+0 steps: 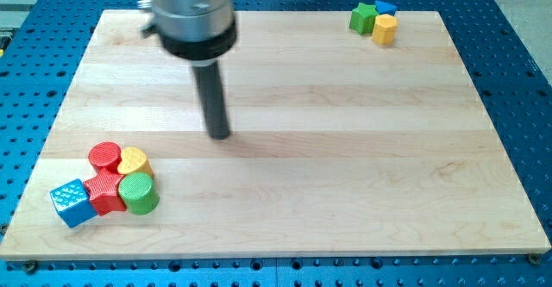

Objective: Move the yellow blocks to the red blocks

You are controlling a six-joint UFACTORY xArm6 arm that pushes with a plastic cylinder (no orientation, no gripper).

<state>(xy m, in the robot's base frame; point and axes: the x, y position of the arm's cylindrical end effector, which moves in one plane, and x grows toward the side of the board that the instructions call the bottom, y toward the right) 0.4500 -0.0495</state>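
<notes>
Rod only, no jaws; my tip (221,134) down on bare wooden board (345,149), left of centre, clear of all blocks. Near left: yellow heart block (133,159) touching red cylinder (104,156) and red block (105,191). Far right: yellow hexagonal block (385,29), well apart.

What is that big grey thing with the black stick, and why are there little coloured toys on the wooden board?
That is a robot arm. It has no hand, only a dark rod; my tip slides on the wooden board and pushes blocks, so nothing is held. One camera looks down at the board. At the view's bottom left sit a red cylinder, a yellow heart block, a red block, a green cylinder and a blue cube. At the top right: a green block, a blue block and a yellow block. My tip touches none.
</notes>
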